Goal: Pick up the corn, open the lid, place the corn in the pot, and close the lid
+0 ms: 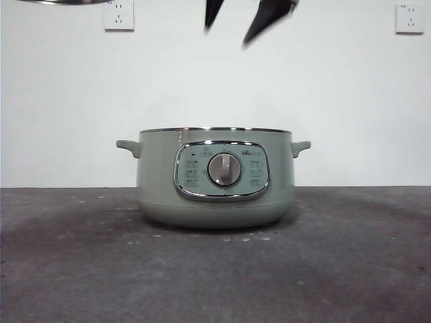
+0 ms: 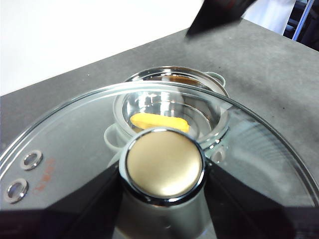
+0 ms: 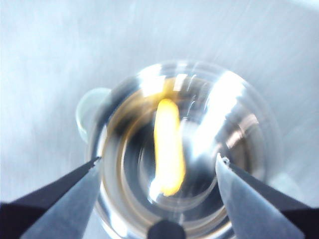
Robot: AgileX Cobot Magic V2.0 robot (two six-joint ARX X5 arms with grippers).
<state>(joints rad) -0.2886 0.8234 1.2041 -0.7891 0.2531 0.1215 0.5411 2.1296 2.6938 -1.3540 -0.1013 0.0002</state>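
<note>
The sage-green pot (image 1: 215, 182) stands uncovered in the middle of the table. The yellow corn (image 3: 168, 147) lies inside it on the steel bottom, and it also shows through the glass in the left wrist view as the corn (image 2: 159, 122). My right gripper (image 3: 158, 159) hangs open above the pot's mouth with nothing between its jaws; in the front view the right gripper (image 1: 227, 37) shows at the top centre. My left gripper (image 2: 164, 172) is shut on the knob (image 2: 164, 159) of the glass lid (image 2: 75, 144), held high and to one side of the pot. Only the lid's steel rim (image 1: 64, 2) shows in the front view.
The grey table (image 1: 215, 282) runs wide on both sides of the pot. A white wall stands behind it with a socket (image 1: 118, 15) at upper left and another socket (image 1: 409, 18) at upper right.
</note>
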